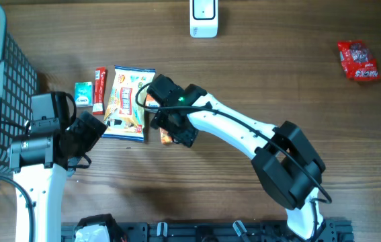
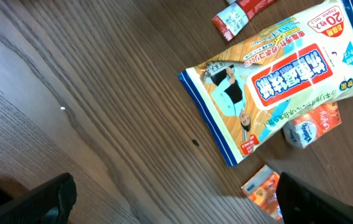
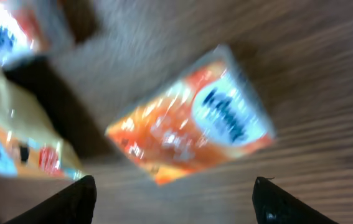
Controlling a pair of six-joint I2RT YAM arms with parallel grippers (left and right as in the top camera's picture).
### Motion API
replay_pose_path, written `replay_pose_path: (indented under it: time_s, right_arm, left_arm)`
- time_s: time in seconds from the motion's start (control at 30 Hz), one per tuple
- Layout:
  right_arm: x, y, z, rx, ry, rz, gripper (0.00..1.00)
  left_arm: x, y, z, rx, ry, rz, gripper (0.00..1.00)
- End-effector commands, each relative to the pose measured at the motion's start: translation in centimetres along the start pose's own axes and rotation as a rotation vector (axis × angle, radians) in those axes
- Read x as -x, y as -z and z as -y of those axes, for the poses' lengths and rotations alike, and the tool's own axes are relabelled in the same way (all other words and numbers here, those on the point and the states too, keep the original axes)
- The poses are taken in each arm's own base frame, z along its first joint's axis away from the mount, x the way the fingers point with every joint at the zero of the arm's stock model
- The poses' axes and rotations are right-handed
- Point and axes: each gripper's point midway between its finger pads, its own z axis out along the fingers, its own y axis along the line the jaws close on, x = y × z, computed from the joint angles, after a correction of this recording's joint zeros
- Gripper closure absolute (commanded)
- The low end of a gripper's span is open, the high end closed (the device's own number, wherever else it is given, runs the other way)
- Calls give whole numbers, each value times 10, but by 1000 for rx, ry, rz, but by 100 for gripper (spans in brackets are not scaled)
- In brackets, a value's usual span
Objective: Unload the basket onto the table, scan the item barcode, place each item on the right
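The left fingers (image 2: 45, 202) hang wide apart over the table (image 1: 257, 54), holding nothing. The right fingers (image 3: 70, 202) are also apart, above the orange packet (image 3: 188, 118) lying flat. A wipes pack (image 1: 128, 101) lies at its 10 o'clock. The white scanner (image 1: 203, 18) stands at the table's 12 o'clock edge.

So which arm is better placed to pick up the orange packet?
Right. The right gripper hangs open directly over the orange packet; the left gripper is off to the side, beyond the wipes pack.

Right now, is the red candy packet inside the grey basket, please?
No, the red candy packet lies on the wooden table, far from the grey basket.
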Motion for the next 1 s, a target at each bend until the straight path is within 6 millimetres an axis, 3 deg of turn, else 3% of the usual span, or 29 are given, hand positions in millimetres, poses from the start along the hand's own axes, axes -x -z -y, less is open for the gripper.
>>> replay_pose_path:
  time_s: [0.0,0.33,0.47,0.67,0.77,0.83,0.97]
  right_arm:
    - [13,-18,19,-88,-42,67,19]
    - [39,-22,42,-198,13,189,17]
    - [44,-17,62,-270,7,168,25]
    - [73,15,98,-384,48,195,27]
    - [86,32,92,-349,261,179,26]
    - [88,41,81,-305,480,158,19]
    - [73,48,62,-203,892,70,5]
  left_arm:
    - [6,3,-1,9,24,23,0]
    - [6,3,-2,12,24,21,0]
    - [6,3,-2,12,24,20,0]
    - [6,3,-2,12,24,21,0]
    - [6,3,-1,11,24,21,0]
    - [6,3,-1,11,24,21,0]
    - [6,3,-1,11,24,21,0]
